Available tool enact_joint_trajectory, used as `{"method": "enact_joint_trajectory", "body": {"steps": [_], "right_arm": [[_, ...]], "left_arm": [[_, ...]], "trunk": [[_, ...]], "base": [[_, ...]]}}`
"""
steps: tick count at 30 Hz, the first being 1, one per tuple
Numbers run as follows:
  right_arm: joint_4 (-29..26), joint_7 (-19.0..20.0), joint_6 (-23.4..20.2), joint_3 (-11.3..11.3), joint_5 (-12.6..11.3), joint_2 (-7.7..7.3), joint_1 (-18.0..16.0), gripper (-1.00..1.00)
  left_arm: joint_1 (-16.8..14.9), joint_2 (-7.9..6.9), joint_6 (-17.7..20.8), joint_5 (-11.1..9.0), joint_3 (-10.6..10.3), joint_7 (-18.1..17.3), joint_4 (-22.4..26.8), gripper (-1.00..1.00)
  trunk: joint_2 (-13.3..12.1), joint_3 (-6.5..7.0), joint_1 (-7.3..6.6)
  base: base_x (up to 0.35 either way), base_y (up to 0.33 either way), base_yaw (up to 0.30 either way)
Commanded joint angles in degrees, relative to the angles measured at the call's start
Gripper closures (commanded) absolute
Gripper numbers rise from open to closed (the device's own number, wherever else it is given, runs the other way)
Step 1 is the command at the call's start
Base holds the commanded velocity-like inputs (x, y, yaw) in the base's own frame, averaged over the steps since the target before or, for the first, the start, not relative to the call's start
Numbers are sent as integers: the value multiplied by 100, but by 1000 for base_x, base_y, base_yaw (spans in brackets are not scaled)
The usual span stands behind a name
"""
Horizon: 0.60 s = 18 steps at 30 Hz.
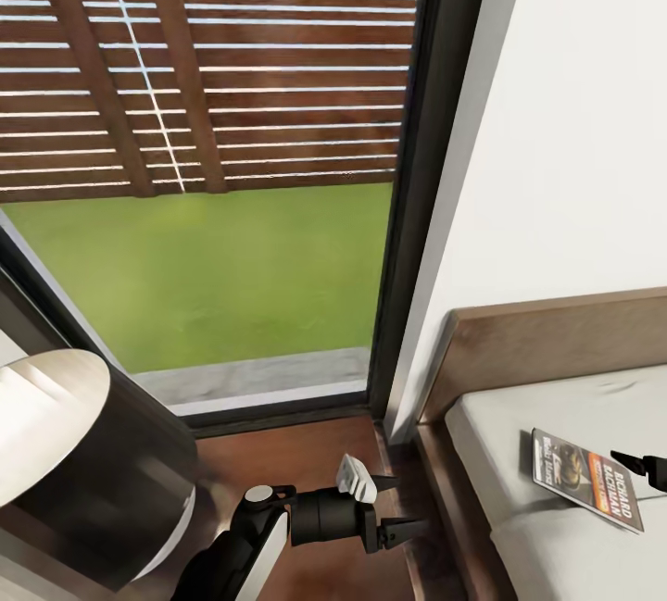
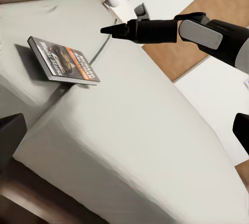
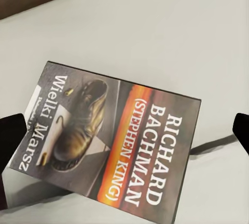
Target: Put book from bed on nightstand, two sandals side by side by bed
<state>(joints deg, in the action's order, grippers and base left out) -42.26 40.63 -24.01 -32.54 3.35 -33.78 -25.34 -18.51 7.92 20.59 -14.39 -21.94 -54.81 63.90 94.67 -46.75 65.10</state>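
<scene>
The left arm (image 1: 243,541) is showing glossy black joints and a white-grey shell panel — a round silver cap at one joint; its left gripper (image 1: 394,508) is ending in tapered black fingers; the right arm (image 2: 207,35) is wearing a grey panel over black.

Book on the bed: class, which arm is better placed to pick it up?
Right. Its gripper hovers open beside the book on the bed; the left gripper is off the mattress edge.

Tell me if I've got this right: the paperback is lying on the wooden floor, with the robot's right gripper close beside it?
Not quite. The book lies on the bed, on its pale mattress, as the head view shows. The right gripper is indeed close beside it.
</scene>
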Motion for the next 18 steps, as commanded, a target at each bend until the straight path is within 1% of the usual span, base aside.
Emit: {"method": "enact_joint_trajectory", "body": {"steps": [1,5,18], "right_arm": [[-7,41,-34,-24,34,3,-7,-100],[-10,41,-34,-24,34,3,-7,-100],[-11,41,-34,-24,34,3,-7,-100]], "left_arm": [[-3,-1,57,-47,-4,-4,0,-100],[-3,-1,56,-47,-4,-4,0,-100],[-3,-1,55,-47,-4,-4,0,-100]], "trunk": [[44,-23,22],[204,-95,110],[204,-95,110]], "base": [[0,0,0],[0,0,0],[0,0,0]]}}
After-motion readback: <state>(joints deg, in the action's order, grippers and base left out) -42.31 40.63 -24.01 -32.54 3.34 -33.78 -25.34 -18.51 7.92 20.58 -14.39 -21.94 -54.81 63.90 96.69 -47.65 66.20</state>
